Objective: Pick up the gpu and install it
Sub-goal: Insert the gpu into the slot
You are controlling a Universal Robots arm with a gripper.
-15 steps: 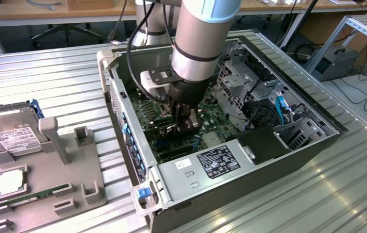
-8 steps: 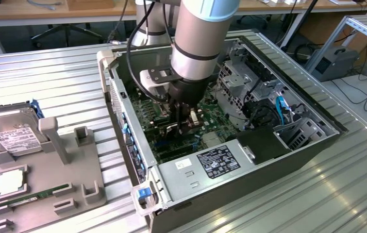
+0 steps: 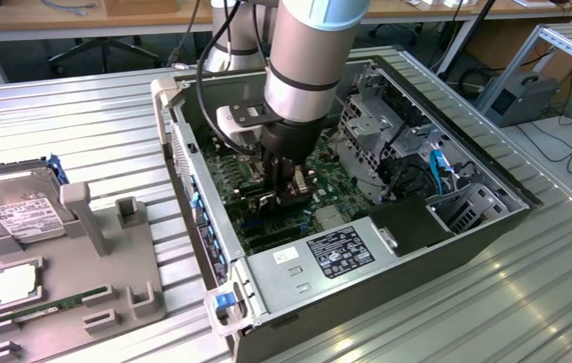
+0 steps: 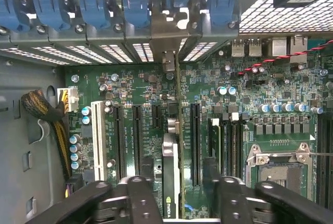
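The gpu (image 4: 171, 182) stands on edge in a motherboard slot inside the open computer case (image 3: 488, 227). It is a thin dark card with a logo near its close end. Its silvery end bracket (image 4: 166, 31) sits in the row of rear slot covers with blue clips. My gripper (image 4: 178, 169) is straight above the card, open. One black finger (image 4: 145, 174) is on each side of the card, with a gap between each finger and the card. In the exterior view my gripper (image 3: 284, 187) reaches down into the middle of the case over the green motherboard (image 3: 337, 193).
A white slot (image 4: 97, 130), black slots and an empty processor socket (image 4: 278, 161) flank the card. A braided cable (image 4: 47, 114) runs along the case wall. The power supply (image 3: 337, 249) and drive cage (image 3: 377, 128) crowd the case. On the exterior view's left, a grey fixture (image 3: 114, 280) holds a hard drive (image 3: 13, 208) and a memory stick (image 3: 38, 310).
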